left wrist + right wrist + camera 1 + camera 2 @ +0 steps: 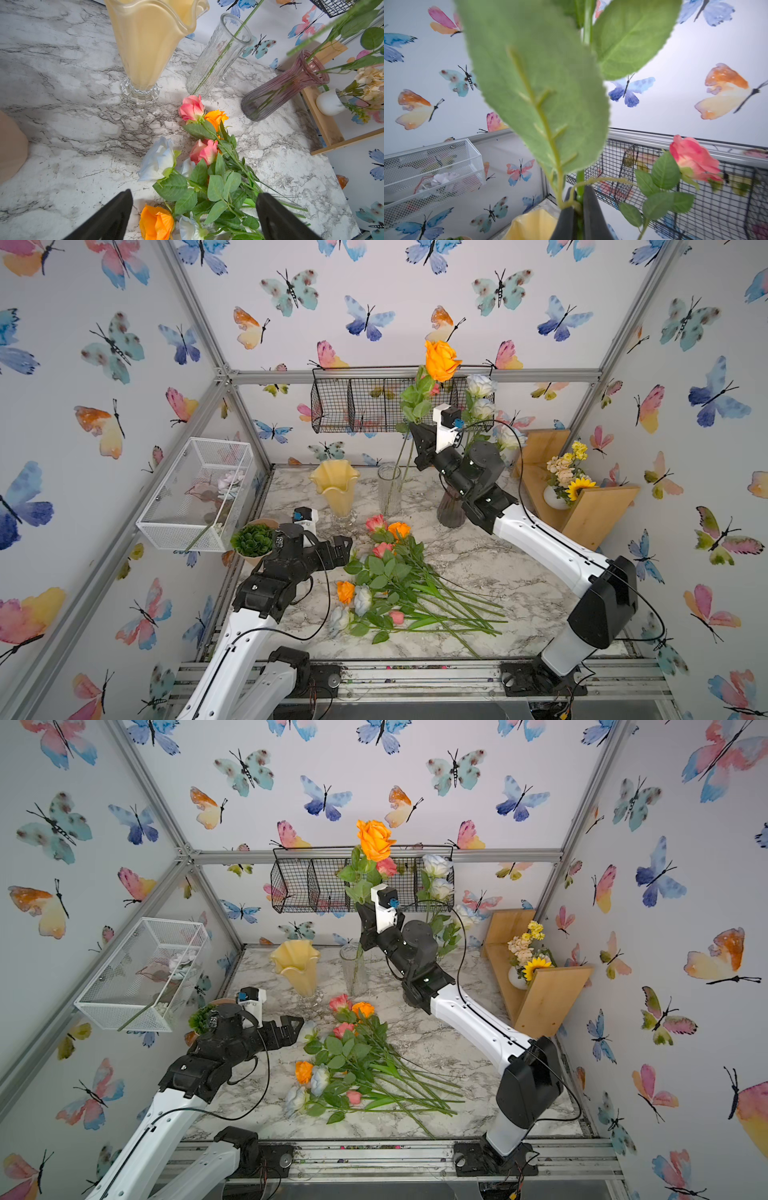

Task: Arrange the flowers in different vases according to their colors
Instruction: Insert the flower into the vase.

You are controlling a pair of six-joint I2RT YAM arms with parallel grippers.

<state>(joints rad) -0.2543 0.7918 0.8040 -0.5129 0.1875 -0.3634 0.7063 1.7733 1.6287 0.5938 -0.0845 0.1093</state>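
My right gripper (pixel 415 435) (pixel 579 191) is shut on the green stem of an orange rose (pixel 441 360) (pixel 375 839), held upright high above the back of the table. Below stand the yellow ruffled vase (pixel 334 489) (pixel 149 45) (pixel 531 226), the clear ribbed vase (pixel 389 489) (pixel 218 56) with a pink rose (pixel 386 867) (pixel 691 160) in it, and the purple vase (pixel 451 510) (pixel 284 85) with white roses (pixel 480 385). A pile of orange, pink and white flowers (pixel 395 585) (pixel 199 158) lies mid-table. My left gripper (pixel 347 549) (pixel 194 193) hovers open over its blooms.
A black wire basket (pixel 357 406) hangs on the back wall and a white mesh basket (pixel 195 493) on the left wall. A green succulent (pixel 252 540) sits behind my left wrist. A wooden shelf (pixel 598 510) at the right holds a sunflower bouquet (pixel 567 477).
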